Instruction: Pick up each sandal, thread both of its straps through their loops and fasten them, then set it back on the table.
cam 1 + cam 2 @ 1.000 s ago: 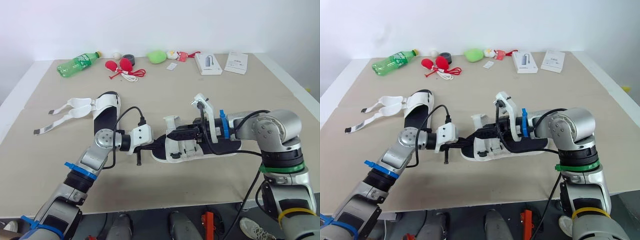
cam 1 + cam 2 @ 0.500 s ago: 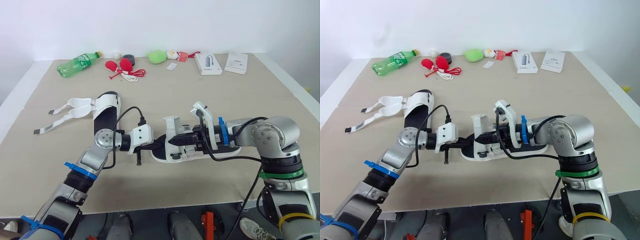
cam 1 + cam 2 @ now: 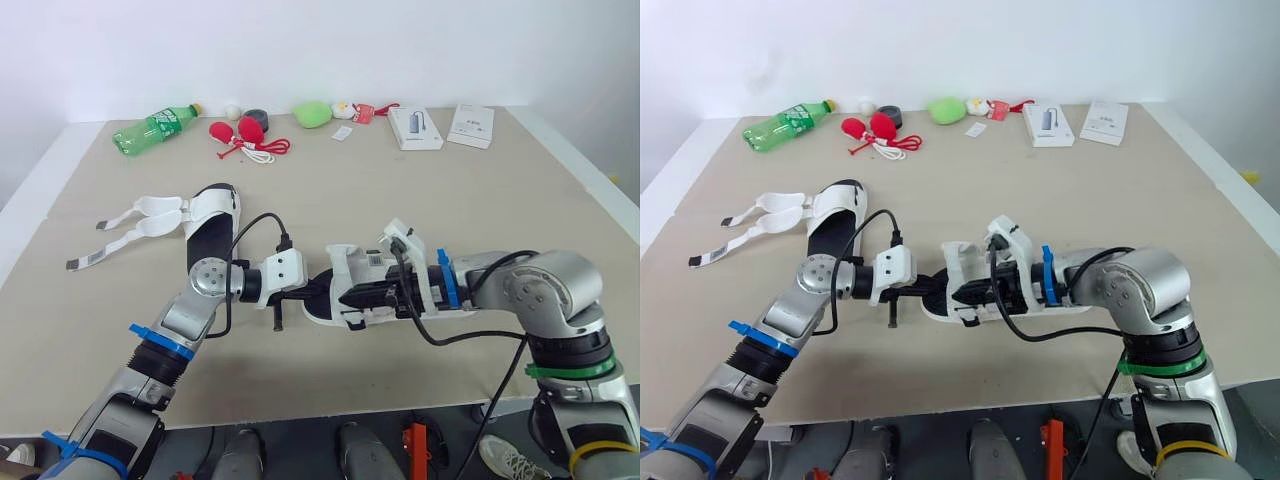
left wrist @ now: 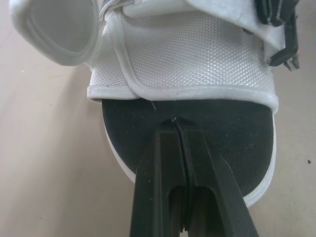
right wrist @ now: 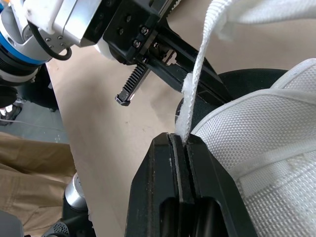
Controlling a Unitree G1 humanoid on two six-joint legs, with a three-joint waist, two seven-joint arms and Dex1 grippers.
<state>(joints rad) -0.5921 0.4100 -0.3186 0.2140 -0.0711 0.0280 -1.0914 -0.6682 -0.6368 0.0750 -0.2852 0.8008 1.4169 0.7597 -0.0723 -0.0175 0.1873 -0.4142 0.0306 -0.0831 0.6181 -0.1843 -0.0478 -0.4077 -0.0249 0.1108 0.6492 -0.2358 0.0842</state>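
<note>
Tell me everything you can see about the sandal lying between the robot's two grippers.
The sandal has a white woven-mesh upper, a black footbed and a white sole rim. It lies on the table towards the front edge, with its toe end pointing to the robot's left. The left gripper holds its shut fingers over the footbed at the toe end. The right gripper pinches the sandal's loose white strap.

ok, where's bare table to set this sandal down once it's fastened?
Free: the band between the bottle and box row at the back and the centre sandal; the table right-rear of it. Crowded: left, around the open sandal and its straps.
</note>
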